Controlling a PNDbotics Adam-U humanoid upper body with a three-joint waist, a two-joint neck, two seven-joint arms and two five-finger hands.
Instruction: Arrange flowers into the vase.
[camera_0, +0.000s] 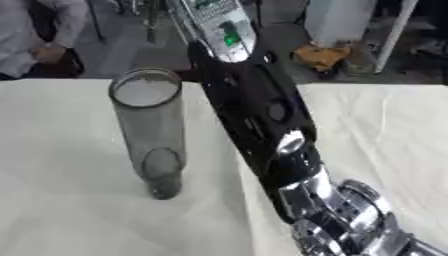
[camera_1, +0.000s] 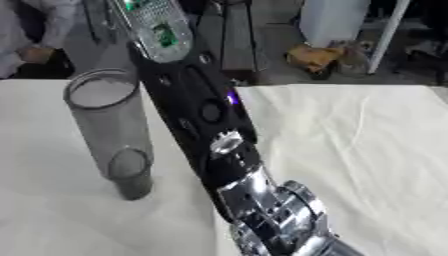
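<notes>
A tall cylinder vase (camera_0: 149, 131) of smoky clear glass stands upright on the white tablecloth (camera_0: 61, 200), left of centre, and nothing shows inside it. One of my arms (camera_0: 255, 116), black with silver joints, rises from the lower right. It crosses nearer to me than the vase, on its right, up to the top edge, where a lit green board (camera_0: 229, 38) sits on it. Its hand lies beyond the top edge, out of sight. No flower shows in either view. My other arm and hand are not in view.
The cloth is creased on the right (camera_1: 350, 150). The table's far edge (camera_1: 350, 86) runs across the upper part of the picture. Beyond it on the floor are an orange-brown object (camera_0: 320, 56) and a white post (camera_0: 395, 30).
</notes>
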